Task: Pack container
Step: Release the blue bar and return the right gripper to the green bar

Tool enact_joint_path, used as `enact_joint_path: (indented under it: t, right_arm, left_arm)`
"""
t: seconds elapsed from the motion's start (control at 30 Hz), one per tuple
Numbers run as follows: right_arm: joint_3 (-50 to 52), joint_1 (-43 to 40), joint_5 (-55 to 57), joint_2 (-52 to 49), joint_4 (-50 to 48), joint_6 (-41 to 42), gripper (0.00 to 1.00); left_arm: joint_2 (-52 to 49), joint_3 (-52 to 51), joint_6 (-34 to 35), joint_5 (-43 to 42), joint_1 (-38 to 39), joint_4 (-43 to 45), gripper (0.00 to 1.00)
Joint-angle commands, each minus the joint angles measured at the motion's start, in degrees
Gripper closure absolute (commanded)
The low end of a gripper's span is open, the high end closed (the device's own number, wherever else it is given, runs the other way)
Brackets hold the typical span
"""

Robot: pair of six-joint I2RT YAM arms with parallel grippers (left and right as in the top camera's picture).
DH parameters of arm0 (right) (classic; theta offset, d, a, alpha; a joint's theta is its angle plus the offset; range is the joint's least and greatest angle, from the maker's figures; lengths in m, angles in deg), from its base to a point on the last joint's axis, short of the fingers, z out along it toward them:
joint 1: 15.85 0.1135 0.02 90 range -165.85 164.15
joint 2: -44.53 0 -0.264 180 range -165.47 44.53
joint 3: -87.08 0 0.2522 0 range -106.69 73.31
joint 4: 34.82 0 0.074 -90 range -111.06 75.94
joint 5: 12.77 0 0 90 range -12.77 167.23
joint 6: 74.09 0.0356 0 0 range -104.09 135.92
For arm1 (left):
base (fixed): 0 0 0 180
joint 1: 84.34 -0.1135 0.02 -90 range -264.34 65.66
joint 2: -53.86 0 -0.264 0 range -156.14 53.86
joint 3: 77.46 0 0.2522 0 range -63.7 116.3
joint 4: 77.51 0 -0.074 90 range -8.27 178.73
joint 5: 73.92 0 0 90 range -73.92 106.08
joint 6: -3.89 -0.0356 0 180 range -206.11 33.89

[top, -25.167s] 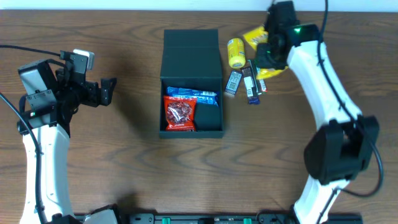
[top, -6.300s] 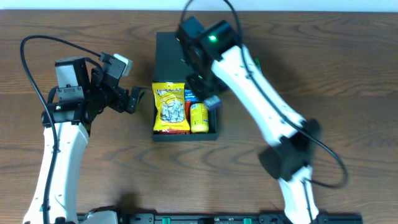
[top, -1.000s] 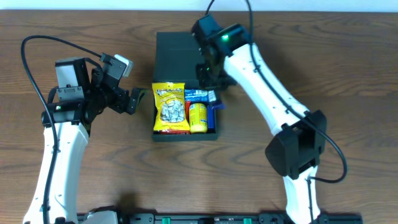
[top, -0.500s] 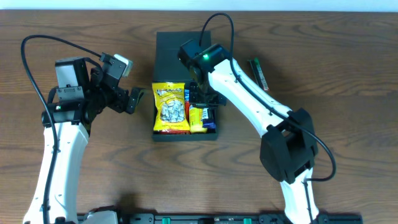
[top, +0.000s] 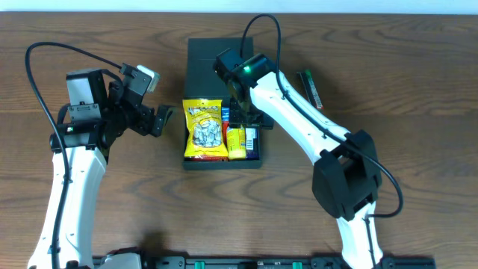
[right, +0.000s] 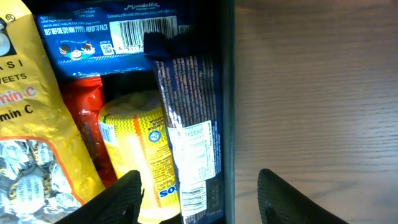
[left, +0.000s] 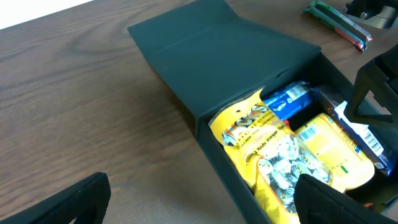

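Matte black container (top: 205, 63), lid flap open, mid-surface (top: 388, 67) between the arms, nearly filled: right fingers (right: 124, 196) parted and empty above the dark blue packet (right: 189, 149) at its right wall, best raised straight up before swinging away; left fingers (left: 68, 202) wide, empty, just beside it.

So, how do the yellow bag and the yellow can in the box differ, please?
The bag is flat and wide; the can is round and narrower. The bag lies against a wall of the box; the can lies between it and a blue packet. Both are yellow, inside the box.
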Motion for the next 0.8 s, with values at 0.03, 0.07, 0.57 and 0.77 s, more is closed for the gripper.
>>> enact_joint_path:
  t: [0.03, 0.07, 0.57, 0.77]
  right_arm:
    - [-1.25, -1.64, 12.59, 4.42, -0.57, -2.08, 0.31]
    - [-1.25, -2.49, 15.02, 4.94, -1.11, -2.47, 0.24]
    - [1.16, -26.25, 0.92, 2.43, -18.56, -39.91, 0.27]
    - [1.16, -28.72, -3.13, -2.54, -20.26, -46.53, 0.27]
  left_arm:
    - [-0.22, 1.44, -1.01, 0.31, 0.13, -0.48, 0.05]
    - [-0.22, 1.44, -1.01, 0.31, 0.13, -0.48, 0.05]
    - [-0.20, 1.44, -0.76, 0.31, 0.13, -0.85, 0.05]
    - [-0.20, 1.44, 0.74, 0.31, 0.13, -0.63, 0.05]
